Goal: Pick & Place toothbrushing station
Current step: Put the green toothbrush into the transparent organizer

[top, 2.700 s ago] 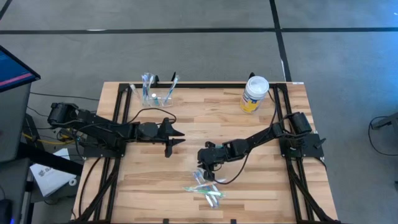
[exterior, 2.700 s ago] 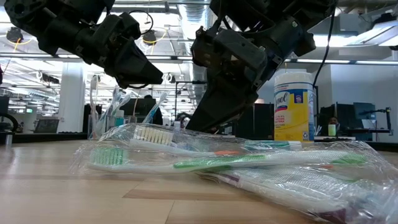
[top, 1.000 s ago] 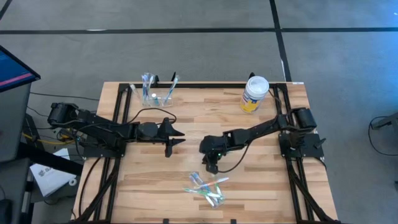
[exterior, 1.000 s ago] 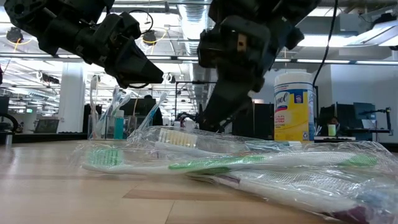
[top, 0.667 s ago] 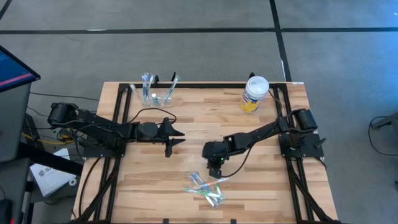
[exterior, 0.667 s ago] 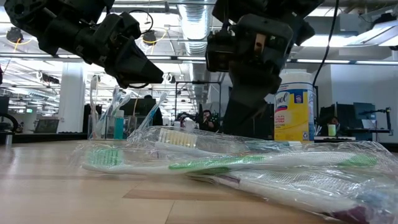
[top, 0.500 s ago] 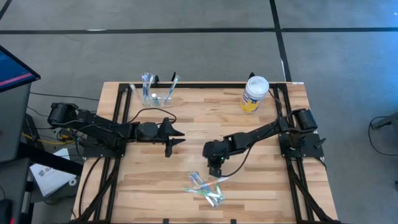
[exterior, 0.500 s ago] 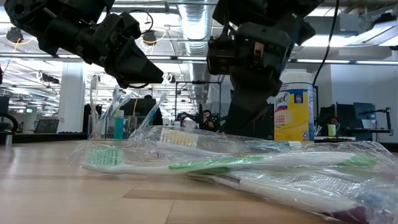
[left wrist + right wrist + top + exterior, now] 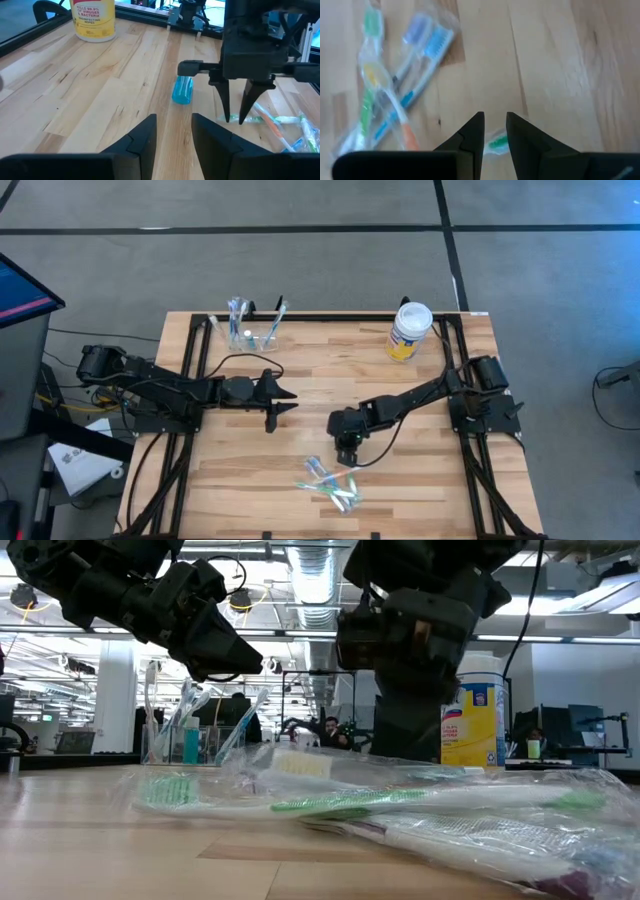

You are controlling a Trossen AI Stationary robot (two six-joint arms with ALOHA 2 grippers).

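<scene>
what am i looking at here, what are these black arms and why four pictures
These are two robot arms at a wooden table, each ending in a two-finger hand. One picture looks straight down, one looks level across the tabletop, and the other two come from cameras on each arm's wrist.

The right hand points down just above a pile of wrapped toothbrushes, fingers a little apart, holding nothing. The left hand waits mid-table, also empty. At the back stand a clear cup with more brushes and a yellow-labelled jar. The left wrist picture also shows a small blue tube lying on the table.
</scene>
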